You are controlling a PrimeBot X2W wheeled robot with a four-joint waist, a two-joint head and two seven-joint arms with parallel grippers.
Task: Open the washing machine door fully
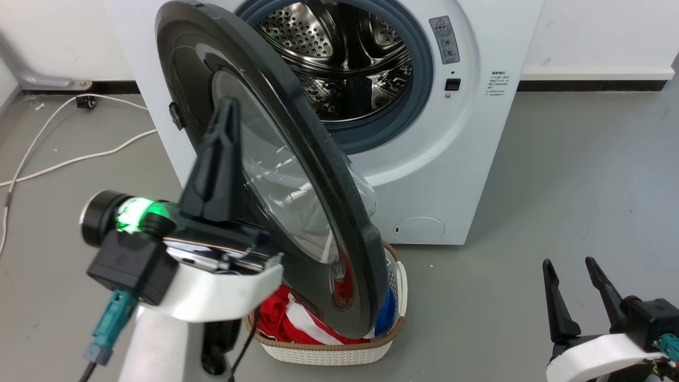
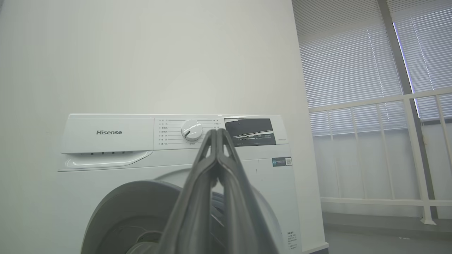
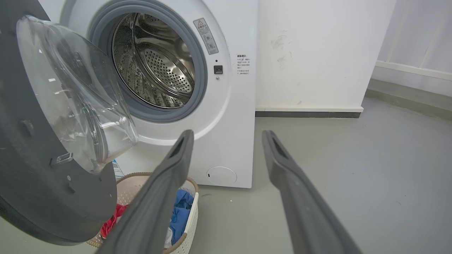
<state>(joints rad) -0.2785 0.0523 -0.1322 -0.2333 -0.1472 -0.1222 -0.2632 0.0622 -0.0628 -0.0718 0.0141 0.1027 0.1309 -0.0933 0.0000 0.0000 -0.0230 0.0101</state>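
**Q:** Which step is in hand?

**A:** Take the washing machine (image 1: 451,159) as landmark. The washing machine door (image 1: 323,175) stands roughly half swung, hinged at the machine's left edge and jutting from its front over the laundry basket (image 1: 329,353). You appear to be mid-swing. Next, carry the free edge further left, away from the machine.

**Q:** How does the door point?

**A:** It stands on edge, glossy face leftward, glass bowl toward the machine's opening, its width running from the hinge toward you. Your left gripper (image 1: 229,114), fingers pressed together on nothing, lies before the glossy face; contact cannot be told. Your right gripper (image 1: 568,261), fingers spread and empty, sits well right of the machine.
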